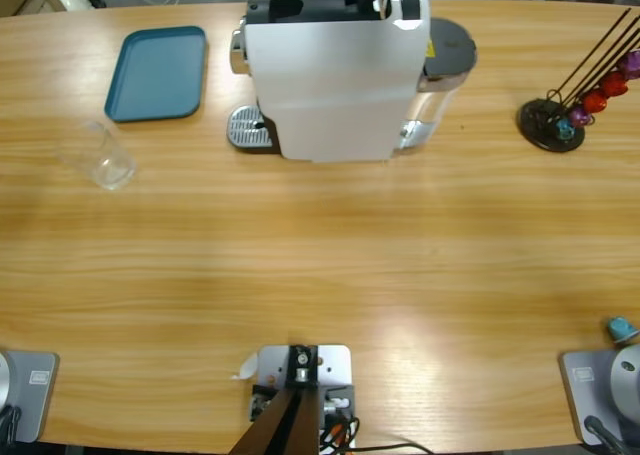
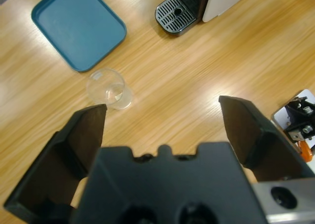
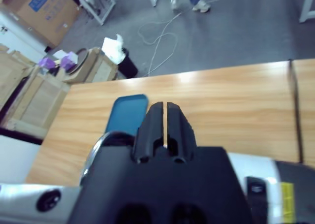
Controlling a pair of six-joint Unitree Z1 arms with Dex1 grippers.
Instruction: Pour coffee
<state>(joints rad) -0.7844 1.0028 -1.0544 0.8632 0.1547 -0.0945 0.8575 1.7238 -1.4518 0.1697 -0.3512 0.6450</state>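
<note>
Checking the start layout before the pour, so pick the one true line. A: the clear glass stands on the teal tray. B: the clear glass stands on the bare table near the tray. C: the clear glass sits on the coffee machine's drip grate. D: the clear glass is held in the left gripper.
B: the clear glass stands on bare wood just off the teal tray, away from the drip grate and ahead of the open left gripper.

A clear glass [image 1: 103, 156] stands upright on the table [image 1: 320, 265], just below the blue tray [image 1: 157, 72] and well left of the white coffee machine [image 1: 330, 70]. Any coffee inside cannot be made out.
</note>
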